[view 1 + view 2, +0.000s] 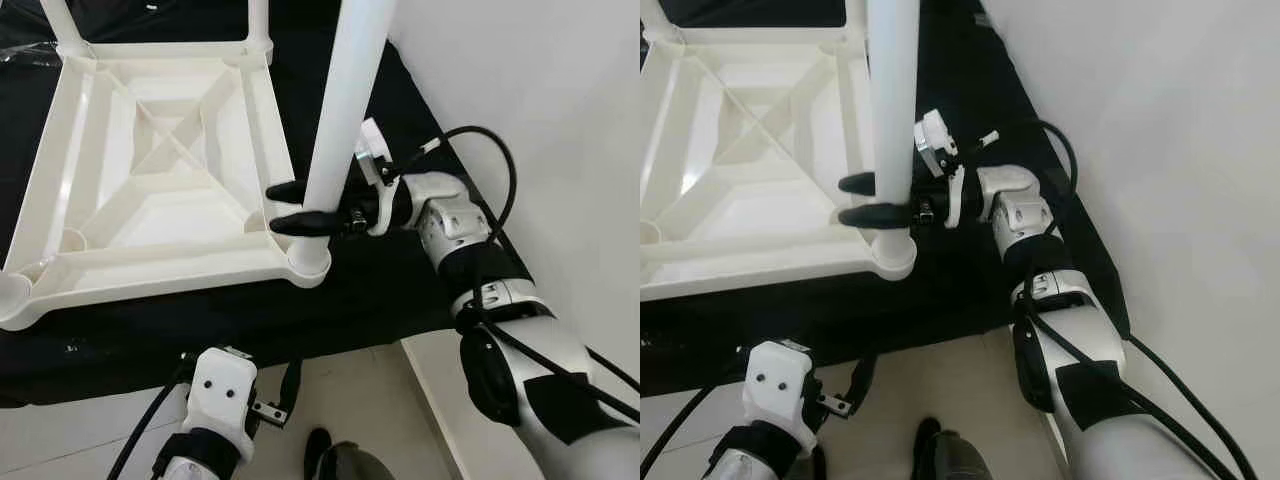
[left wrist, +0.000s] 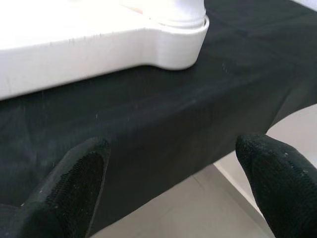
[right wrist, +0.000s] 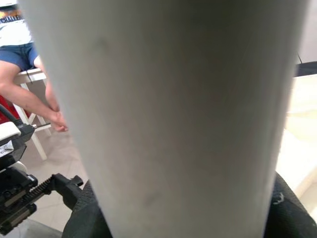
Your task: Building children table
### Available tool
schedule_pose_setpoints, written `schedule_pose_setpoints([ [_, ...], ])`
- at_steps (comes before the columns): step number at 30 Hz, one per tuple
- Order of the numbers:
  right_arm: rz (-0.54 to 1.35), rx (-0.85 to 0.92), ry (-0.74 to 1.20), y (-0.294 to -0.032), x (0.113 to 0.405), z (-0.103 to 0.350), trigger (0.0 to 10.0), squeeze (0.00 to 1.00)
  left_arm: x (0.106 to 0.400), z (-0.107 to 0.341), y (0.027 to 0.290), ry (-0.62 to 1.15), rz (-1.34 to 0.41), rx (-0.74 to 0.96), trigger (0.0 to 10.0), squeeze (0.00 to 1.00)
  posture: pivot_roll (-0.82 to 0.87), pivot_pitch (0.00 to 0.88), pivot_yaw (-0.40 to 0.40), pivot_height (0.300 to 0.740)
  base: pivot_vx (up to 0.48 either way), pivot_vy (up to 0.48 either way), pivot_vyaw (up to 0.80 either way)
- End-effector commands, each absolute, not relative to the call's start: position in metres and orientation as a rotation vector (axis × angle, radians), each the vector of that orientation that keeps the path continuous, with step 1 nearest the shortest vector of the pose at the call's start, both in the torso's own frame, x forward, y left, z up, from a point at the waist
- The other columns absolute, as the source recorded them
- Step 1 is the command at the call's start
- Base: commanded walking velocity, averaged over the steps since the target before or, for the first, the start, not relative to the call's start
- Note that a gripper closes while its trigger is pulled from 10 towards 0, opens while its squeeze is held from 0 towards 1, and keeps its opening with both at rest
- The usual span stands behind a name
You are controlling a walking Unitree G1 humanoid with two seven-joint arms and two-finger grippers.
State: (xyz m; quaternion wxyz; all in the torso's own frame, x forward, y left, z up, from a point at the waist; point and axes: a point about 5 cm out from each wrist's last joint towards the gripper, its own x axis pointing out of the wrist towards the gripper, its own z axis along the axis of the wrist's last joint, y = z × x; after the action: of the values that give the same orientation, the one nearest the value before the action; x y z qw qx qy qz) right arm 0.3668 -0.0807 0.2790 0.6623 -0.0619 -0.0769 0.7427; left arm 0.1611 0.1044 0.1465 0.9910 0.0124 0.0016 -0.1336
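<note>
A white plastic children's table top (image 1: 150, 170) lies upside down on a black cloth. One white tube leg (image 1: 340, 110) stands upright in the near right corner socket (image 1: 308, 265). My right gripper (image 1: 300, 206) is shut on this leg just above the socket, one black finger on each side. In the right wrist view the leg (image 3: 168, 114) sits between the black pads (image 3: 285, 210). Two more legs (image 1: 60, 20) stand in the far corners. My left gripper (image 2: 173, 183) hangs open just in front of the cloth's front edge, with nothing between its fingers (image 2: 74, 183).
The black cloth (image 1: 200, 330) covers a low platform whose front edge drops to pale floor tiles (image 1: 350, 390). A white wall (image 1: 540, 90) runs close along the right. A person (image 3: 20, 64) sits on a white stool in the background of the right wrist view.
</note>
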Motion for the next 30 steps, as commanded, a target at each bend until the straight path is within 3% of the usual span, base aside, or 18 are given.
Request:
schedule_pose_setpoints([
  [1, 1.674, -0.078, -0.166, -0.086, 0.368, 0.276, 0.0, 0.00, 0.157, 0.145, 0.103, 0.023, -0.274, 0.032, 10.0, 0.00, 0.19, 0.309, -0.143, 0.740, 0.000, 0.000, 0.00],
  [10, 1.532, -0.120, -0.222, -0.098, 0.369, 0.269, 0.0, 0.00, 0.161, 0.145, 0.104, 0.024, -0.273, 0.032, 10.0, 0.00, 0.16, 0.293, -0.143, 0.740, 0.000, 0.000, 0.00],
  [11, 1.395, -0.101, -0.204, -0.091, 0.366, 0.257, 0.0, 0.00, 0.162, 0.145, 0.105, 0.023, -0.273, 0.031, 10.0, 0.00, 0.14, 0.286, -0.144, 0.740, 0.000, 0.000, 0.00],
  [13, 0.734, -0.076, -0.080, -0.073, 0.353, 0.215, 0.0, 0.00, 0.164, 0.144, 0.106, 0.022, -0.275, 0.031, 10.0, 0.00, 0.13, 0.282, -0.137, 0.740, 0.000, 0.000, 0.00],
  [14, 0.520, -0.057, -0.046, -0.077, 0.343, 0.204, 0.0, 0.00, 0.165, 0.144, 0.107, 0.023, -0.275, 0.031, 10.0, 0.00, 0.13, 0.282, -0.137, 0.740, 0.000, 0.000, 0.00],
  [15, 0.504, -0.008, -0.008, -0.063, 0.325, 0.195, 0.0, 0.00, 0.167, 0.144, 0.108, 0.022, -0.277, 0.034, 10.0, 0.00, 0.11, 0.280, -0.116, 0.740, 0.000, 0.000, 0.00],
  [16, 0.504, -0.008, -0.008, -0.063, 0.325, 0.195, 0.0, 0.00, 0.167, 0.144, 0.108, 0.022, -0.277, 0.034, 10.0, 0.00, 0.11, 0.280, -0.116, 0.740, 0.000, 0.000, 0.00],
  [18, 0.613, 0.059, -0.007, -0.033, 0.305, 0.194, 0.0, 0.00, 0.172, 0.143, 0.109, 0.019, -0.282, 0.036, 10.0, 0.00, 0.08, 0.258, -0.097, 0.740, 0.000, 0.000, 0.00],
  [19, 0.613, 0.059, -0.007, -0.033, 0.305, 0.194, 0.0, 0.00, 0.172, 0.143, 0.109, 0.019, -0.282, 0.036, 10.0, 0.00, 0.08, 0.258, -0.097, 0.740, 0.000, 0.000, 0.00],
  [21, 0.682, 0.081, -0.074, -0.007, 0.307, 0.206, 0.0, 0.00, 0.178, 0.142, 0.110, 0.016, -0.293, 0.038, 10.0, 0.00, 0.09, 0.233, -0.092, 0.740, 0.000, 0.000, 0.00],
  [25, 0.720, 0.082, -0.116, 0.007, 0.314, 0.215, 0.0, 0.00, 0.184, 0.141, 0.110, 0.013, -0.297, 0.038, 10.0, 0.00, 0.08, 0.219, -0.092, 0.740, 0.000, 0.000, 0.00],
  [26, 0.712, 0.079, -0.114, 0.009, 0.312, 0.218, 7.0, 0.00, 0.185, 0.141, 0.110, 0.012, -0.297, 0.038, 10.0, 0.00, 0.08, 0.219, -0.092, 0.740, 0.000, 0.000, 0.00],
  [27, 0.731, 0.079, -0.110, 0.011, 0.311, 0.221, 10.0, 0.00, 0.187, 0.140, 0.110, 0.010, -0.294, 0.039, 10.0, 0.00, 0.09, 0.203, -0.100, 0.740, 0.000, 0.000, 0.00],
  [28, 0.735, 0.082, -0.112, 0.011, 0.306, 0.227, 10.0, 0.21, 0.190, 0.140, 0.110, 0.006, -0.290, 0.040, 10.0, 0.00, 0.09, 0.195, -0.103, 0.740, 0.000, 0.000, 0.00],
  [30, 0.739, 0.083, -0.114, 0.011, 0.302, 0.231, 10.0, 0.21, 0.191, 0.140, 0.111, 0.004, -0.287, 0.040, 10.0, 0.00, 0.09, 0.195, -0.103, 0.740, 0.000, 0.000, 0.00],
])
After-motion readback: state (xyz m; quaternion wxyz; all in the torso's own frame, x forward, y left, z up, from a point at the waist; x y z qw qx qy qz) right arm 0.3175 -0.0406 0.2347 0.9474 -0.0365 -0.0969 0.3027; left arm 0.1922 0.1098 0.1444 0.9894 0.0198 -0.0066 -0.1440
